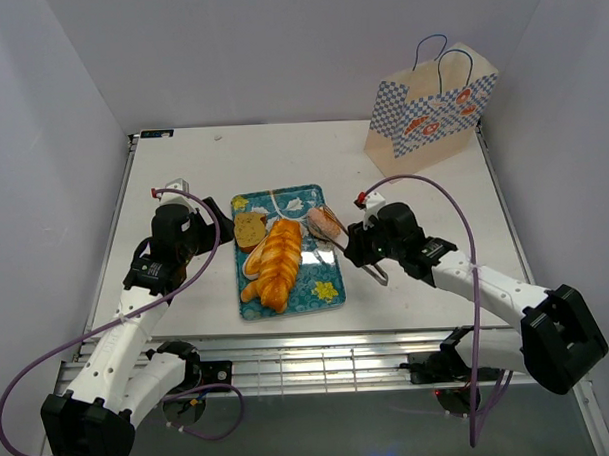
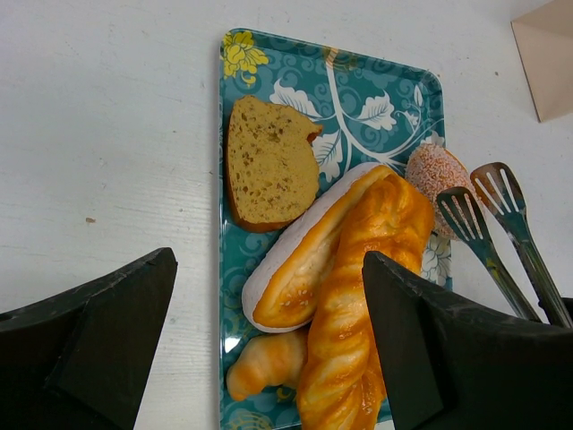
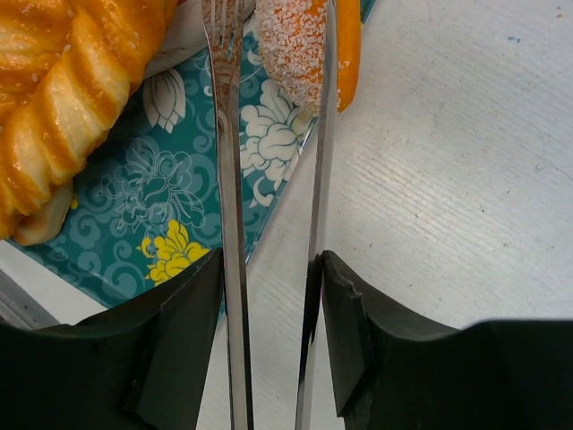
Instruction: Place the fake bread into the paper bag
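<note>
Apparently the pick-up step is in hand. The tongs (image 3: pixel 228 179) are clamped between the fingers of the right claw (image 3: pixel 273 278), and their tips are seen on either side of a sugared bun (image 3: pixel 295 45) at the 2 o'clock corner of the tray (image 1: pixel 317 288). Whether the bun is already pinched cannot be told. The left claw (image 2: pixel 267 260) is spread wide and holds nothing; it is hung over the 9 o'clock side of the tray. The rest of the bread is left on the tray: a toast slice (image 2: pixel 269 161), a braided loaf (image 2: pixel 367 296), a long bun (image 2: pixel 304 269) and a croissant (image 2: pixel 264 363). The bag (image 1: pixel 431 114) is stood, somewhat tilted, at 1 o'clock on the desk (image 1: pixel 182 162), well apart from the tray.

Next, a firmer squeeze of the tongs is judged to be needed, then a lift and a carry toward 1 o'clock. Bare desk is seen along that path. The bun lies at the tray's rim, so it could be nudged off. The bag's mouth faces up and away; its handles could be caught.
</note>
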`<state>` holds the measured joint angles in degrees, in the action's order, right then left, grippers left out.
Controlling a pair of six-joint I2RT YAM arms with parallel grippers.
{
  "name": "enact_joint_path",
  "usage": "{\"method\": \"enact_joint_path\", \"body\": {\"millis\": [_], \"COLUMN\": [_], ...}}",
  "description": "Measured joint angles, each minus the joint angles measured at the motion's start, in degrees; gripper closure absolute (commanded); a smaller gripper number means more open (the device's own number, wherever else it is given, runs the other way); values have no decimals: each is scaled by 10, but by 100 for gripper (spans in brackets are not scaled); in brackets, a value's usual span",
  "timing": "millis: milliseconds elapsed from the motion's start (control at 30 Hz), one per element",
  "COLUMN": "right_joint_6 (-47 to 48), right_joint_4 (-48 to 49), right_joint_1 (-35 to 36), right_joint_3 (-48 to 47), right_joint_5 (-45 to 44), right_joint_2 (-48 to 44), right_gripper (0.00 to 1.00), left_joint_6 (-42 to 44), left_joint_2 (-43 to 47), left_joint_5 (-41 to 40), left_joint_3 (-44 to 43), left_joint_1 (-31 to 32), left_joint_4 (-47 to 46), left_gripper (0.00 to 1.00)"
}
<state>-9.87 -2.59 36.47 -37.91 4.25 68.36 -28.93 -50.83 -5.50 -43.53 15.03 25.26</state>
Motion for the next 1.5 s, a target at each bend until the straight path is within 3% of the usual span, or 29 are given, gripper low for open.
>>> {"method": "enact_joint_path", "body": {"millis": [467, 833, 1000, 1067, 1267, 1500], "right_joint_6": [0, -2, -2, -2, -2, -5], "right_joint_4": [2, -6, -18, -20, -37, -54], "right_joint_1": [1, 3, 4, 4, 4, 4], "right_joint_3": [-30, -37, -45, -47, -56, -89], "right_joint_5": [-30, -31, -43, -47, -51, -42], "right_joint_2": [37, 59, 60, 60, 60, 47], "right_gripper": [48, 57, 65, 76, 88, 90], "left_joint_6": [0, 0, 0, 0, 0, 0], "left_joint_2": [0, 0, 0, 0, 0, 0], "left_joint_5": [2, 5, 5, 6, 7, 8], "left_joint_3": [0, 0, 0, 0, 0, 0], "left_joint_1": [0, 0, 0, 0, 0, 0], "left_joint_4": [0, 0, 0, 0, 0, 0], "left_gripper": [5, 5, 5, 5, 5, 5]}}
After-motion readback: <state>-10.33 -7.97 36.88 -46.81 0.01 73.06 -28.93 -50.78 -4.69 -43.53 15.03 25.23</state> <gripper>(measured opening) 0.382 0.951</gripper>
